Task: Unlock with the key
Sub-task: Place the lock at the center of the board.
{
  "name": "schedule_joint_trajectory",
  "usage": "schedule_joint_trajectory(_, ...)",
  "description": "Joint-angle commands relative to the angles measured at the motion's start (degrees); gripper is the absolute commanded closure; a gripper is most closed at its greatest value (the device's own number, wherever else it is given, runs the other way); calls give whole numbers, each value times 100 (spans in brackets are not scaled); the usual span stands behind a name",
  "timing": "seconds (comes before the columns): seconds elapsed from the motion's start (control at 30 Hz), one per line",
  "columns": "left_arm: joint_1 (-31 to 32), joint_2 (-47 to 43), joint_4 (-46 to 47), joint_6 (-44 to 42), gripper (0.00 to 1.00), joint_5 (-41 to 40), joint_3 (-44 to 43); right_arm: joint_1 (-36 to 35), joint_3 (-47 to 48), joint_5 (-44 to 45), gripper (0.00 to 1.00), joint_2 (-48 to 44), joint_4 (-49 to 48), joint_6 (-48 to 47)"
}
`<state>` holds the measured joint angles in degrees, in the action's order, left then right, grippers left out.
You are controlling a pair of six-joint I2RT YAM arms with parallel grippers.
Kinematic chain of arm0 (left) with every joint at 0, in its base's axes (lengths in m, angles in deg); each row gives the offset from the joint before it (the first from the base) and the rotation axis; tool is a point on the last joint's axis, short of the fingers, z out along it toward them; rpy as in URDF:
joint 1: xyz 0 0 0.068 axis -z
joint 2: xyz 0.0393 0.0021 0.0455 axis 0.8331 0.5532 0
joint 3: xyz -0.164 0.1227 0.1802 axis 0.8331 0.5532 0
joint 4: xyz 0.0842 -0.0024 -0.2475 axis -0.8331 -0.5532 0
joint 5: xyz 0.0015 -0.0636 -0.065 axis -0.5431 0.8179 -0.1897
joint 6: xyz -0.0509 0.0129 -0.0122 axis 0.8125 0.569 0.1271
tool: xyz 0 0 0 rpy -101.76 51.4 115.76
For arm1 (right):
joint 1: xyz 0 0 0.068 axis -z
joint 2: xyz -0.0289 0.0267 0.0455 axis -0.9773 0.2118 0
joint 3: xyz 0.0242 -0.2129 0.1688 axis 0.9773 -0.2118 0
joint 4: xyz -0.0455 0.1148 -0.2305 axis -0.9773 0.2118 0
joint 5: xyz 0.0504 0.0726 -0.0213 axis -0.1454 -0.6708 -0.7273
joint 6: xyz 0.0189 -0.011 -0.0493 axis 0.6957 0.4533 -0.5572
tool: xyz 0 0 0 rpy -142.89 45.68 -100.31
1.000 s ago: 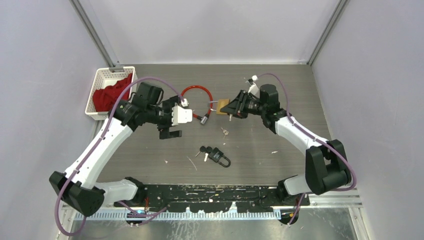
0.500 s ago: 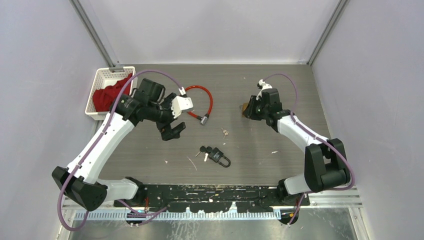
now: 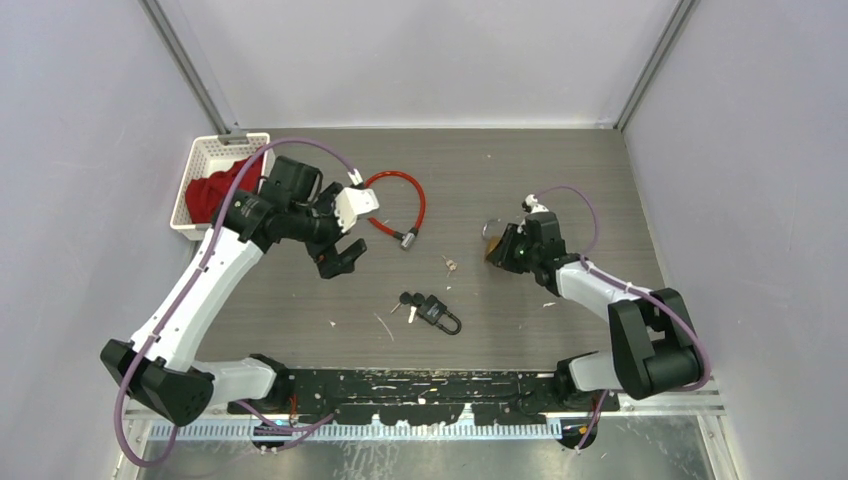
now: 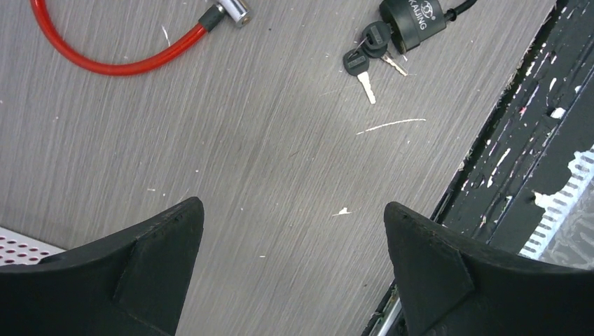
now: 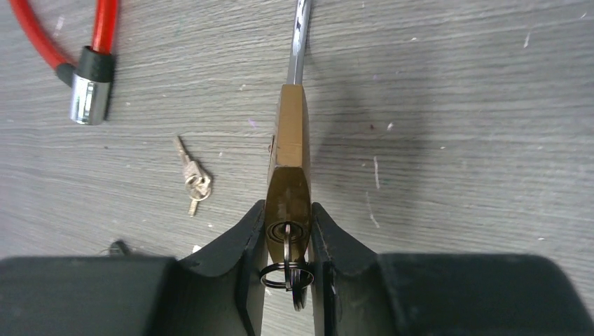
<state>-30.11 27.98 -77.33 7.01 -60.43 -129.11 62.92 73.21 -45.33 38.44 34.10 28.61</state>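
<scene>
My right gripper [image 5: 288, 208] is shut on the body of a brass padlock [image 5: 288, 161], low over the table. Its steel shackle [image 5: 300, 35] points away from me. A key [image 5: 287, 234] sits in the keyhole with a ring [image 5: 286, 274] hanging between my fingers. In the top view the right gripper [image 3: 503, 245] and brass padlock [image 3: 490, 240] are right of centre. My left gripper [image 4: 294, 213] is open and empty, above bare table; in the top view it [image 3: 340, 260] is left of centre.
A black padlock [image 3: 442, 315] with keys [image 3: 408, 300] lies near the front centre, also in the left wrist view [image 4: 413, 21]. A red cable lock [image 3: 395, 205] lies behind it. A small key pair [image 5: 192, 178] lies loose. A white basket [image 3: 200, 150] with red cloth stands back left.
My right gripper has drawn back to the right and nearer with the brass padlock, away from the left gripper. The left wrist has turned and pulled slightly back left.
</scene>
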Motion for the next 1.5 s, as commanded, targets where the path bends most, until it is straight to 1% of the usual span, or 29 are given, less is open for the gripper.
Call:
schedule_joint_trajectory(0.0, -100, 66, -40, 155, 1, 52, -23, 96, -159, -530, 82, -441, -1171, 871)
schedule_joint_trajectory(0.1, -103, 47, -3, 190, 1, 112, -28, 277, -292, -837, 65, -496, -1372, 1426)
schedule_joint_trajectory(0.17, -116, 20, 5, 192, 1, 144, -38, 334, -307, -874, 53, -559, -1326, 1518)
schedule_joint_trajectory(0.23, -125, 1, -15, 182, 1, 184, -30, 368, -298, -802, 46, -603, -1148, 1506)
schedule_joint_trajectory(0.27, -130, -2, -28, 176, 1, 186, -18, 382, -267, -746, 40, -625, -1024, 1460)
schedule_joint_trajectory(0.3, -131, -8, -39, 178, 1, 173, -2, 390, -229, -671, 36, -648, -872, 1394)
schedule_joint_trajectory(0.37, -159, -24, -18, 178, 1, 121, 51, 410, -189, -473, 32, -770, -589, 1260)
schedule_joint_trajectory(0.4, -198, -38, 39, 209, 1, 106, 73, 407, -170, -326, 28, -867, -485, 1195)
schedule_joint_trajectory(0.5, -395, -115, 239, 324, 1, 108, 141, 407, 45, 252, 10, -1194, 47, 924)
schedule_joint_trajectory(0.53, -476, -165, 319, 355, 1, 96, 157, 410, 165, 453, 6, -1282, 232, 812)
schedule_joint_trajectory(0.63, -723, -257, 667, 564, 1, -84, 189, 404, 501, 876, 5, -1418, 572, 568)
schedule_joint_trajectory(0.7, -863, -273, 810, 643, 1, -186, 188, 360, 680, 994, 4, -1415, 648, 382)
schedule_joint_trajectory(0.73, -940, -264, 869, 706, 0, -243, 198, 244, 817, 1124, 0, -1381, 669, 292)
schedule_joint_trajectory(0.83, -1175, -232, 1163, 796, 1, -384, 308, -218, 1150, 1443, 0, -1231, 625, 9)
schedule_joint_trajectory(0.9, -1403, -202, 1355, 847, 1, -408, 399, -544, 1473, 1579, 0, -959, 669, -173)
schedule_joint_trajectory(1.03, -1982, -143, 1604, 939, 1, -78, 507, -1130, 2220, 1777, 0, -127, 901, -476)
schedule_joint_trajectory(1.07, -2074, -130, 1625, 980, 1, -51, 541, -1273, 2348, 1775, 1, 94, 877, -527)
schedule_joint_trajectory(1.17, -2293, -87, 1825, 1050, 1, 95, 733, -1691, 2668, 1832, 15, 811, 820, -552)
schedule_joint_trajectory(1.2, -2314, -69, 1845, 1070, 1, 59, 797, -1784, 2759, 1841, 17, 998, 797, -544)
schedule_joint_trajectory(1.27, -2323, -3, 1748, 1032, 1, 43, 876, -1969, 2937, 1801, 20, 1391, 678, -542)
schedule_joint_trajectory(1.33, -2323, 60, 1608, 938, 1, 55, 899, -2169, 3375, 1855, 23, 1863, 726, -608)
schedule_joint_trajectory(1.47, -2323, 75, 1358, 814, 0, 102, 969, -2238, 4444, 1900, 27, 2874, 1311, -479)
